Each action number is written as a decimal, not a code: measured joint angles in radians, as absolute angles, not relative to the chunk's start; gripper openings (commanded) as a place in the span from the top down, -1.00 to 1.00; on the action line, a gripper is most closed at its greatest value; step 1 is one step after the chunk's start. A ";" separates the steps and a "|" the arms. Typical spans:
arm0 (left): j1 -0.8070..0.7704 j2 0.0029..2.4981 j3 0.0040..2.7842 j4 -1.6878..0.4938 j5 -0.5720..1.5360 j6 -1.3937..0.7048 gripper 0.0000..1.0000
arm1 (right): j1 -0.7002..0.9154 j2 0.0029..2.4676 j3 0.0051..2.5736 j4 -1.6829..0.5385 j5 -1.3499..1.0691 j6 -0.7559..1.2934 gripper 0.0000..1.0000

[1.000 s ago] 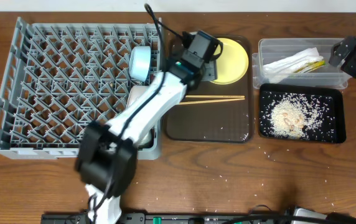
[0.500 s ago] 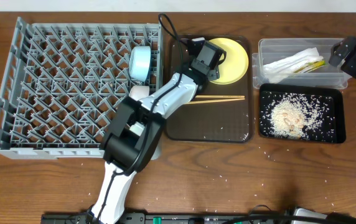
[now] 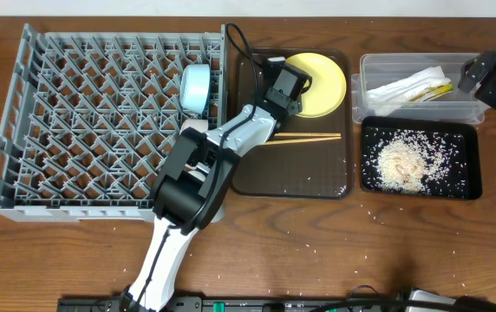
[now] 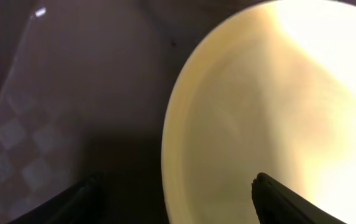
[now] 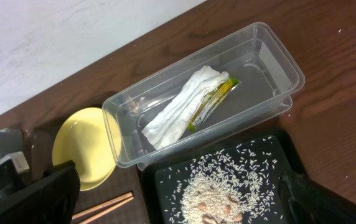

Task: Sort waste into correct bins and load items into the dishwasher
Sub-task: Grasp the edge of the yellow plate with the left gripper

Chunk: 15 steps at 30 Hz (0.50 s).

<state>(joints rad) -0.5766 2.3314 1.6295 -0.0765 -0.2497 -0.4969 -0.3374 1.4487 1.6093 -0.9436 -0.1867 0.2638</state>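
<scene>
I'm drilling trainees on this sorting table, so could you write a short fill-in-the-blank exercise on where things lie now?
The round yellow plate lies on the flat dark ___ serving tray.
The crumpled white paper napkin lies inside the deep ___ plastic tub.
The beige rice crumbs lie in the shallow ___ waste tray.
The light blue bowl stands in the ___ plastic dish rack.
Missing words: brown; clear; black; grey.

I see the yellow plate (image 3: pixel 328 80) lying flat near the chopsticks (image 3: pixel 309 137), the blue bowl (image 3: pixel 194 89) on edge in the rack (image 3: pixel 75 104), the napkin (image 3: pixel 404 87) in the tub (image 3: pixel 465 108), and rice (image 3: pixel 401 162) in the black tray (image 3: pixel 469 186).
</scene>
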 measured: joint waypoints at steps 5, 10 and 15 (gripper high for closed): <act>-0.573 2.348 1.648 -0.074 -0.226 -0.486 -0.11 | -0.337 1.449 1.609 -0.944 -0.187 0.264 -0.99; -0.563 2.351 1.663 -0.105 -0.181 -0.497 0.42 | -0.337 1.449 1.609 -0.944 -0.187 0.264 -0.98; -0.561 2.349 1.679 -0.167 -0.150 -0.534 0.85 | -0.337 1.449 1.609 -0.944 -0.187 0.264 -0.98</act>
